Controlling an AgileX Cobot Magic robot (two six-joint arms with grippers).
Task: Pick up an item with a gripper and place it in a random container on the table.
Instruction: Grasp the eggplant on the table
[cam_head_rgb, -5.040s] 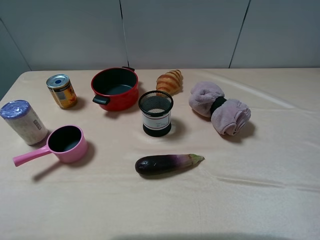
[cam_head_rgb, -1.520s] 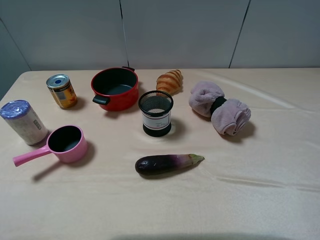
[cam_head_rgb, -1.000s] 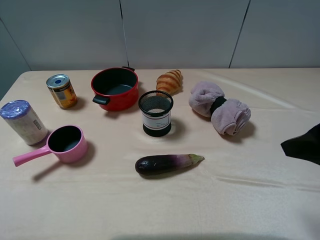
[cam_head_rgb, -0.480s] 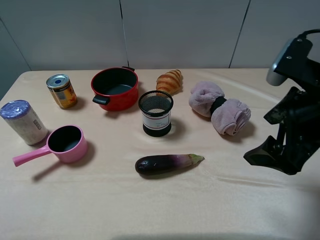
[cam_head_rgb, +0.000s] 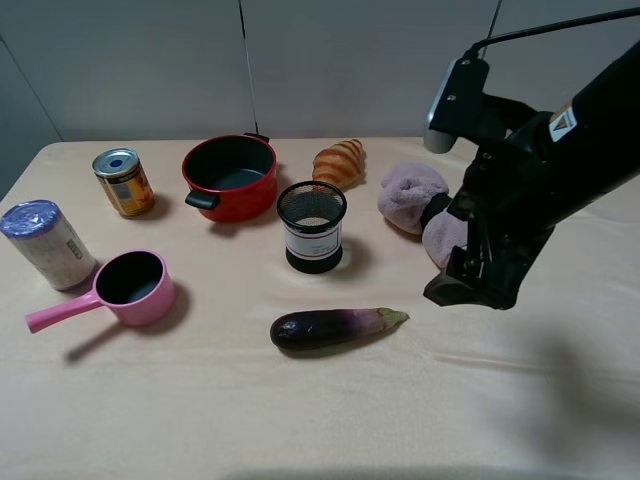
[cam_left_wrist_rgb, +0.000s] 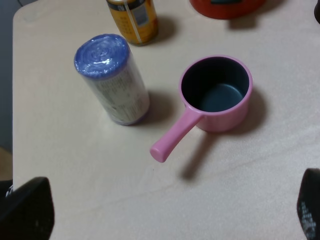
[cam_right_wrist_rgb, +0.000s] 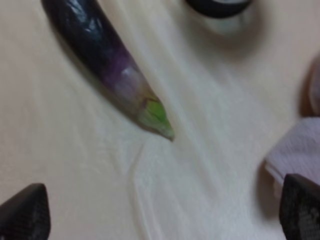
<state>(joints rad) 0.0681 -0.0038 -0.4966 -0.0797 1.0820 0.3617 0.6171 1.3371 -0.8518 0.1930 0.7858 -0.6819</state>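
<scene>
Purple eggplant (cam_head_rgb: 336, 327) beside right pincer (cam_head_rgb: 470, 290).

Glossy purple eggplant (cam_head_rgb: 336, 327) lies flat on the table (cam_head_rgb: 300, 420), near the upright mesh cup (cam_head_rgb: 312, 227).

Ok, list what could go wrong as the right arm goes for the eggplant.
The eggplant is glossy, rounded and tapered, so it may roll or slip from the right gripper. The rolled cloth lies close beside the arm and could get dragged. The mesh cup has a narrow mouth; a long eggplant may tip it.
</scene>
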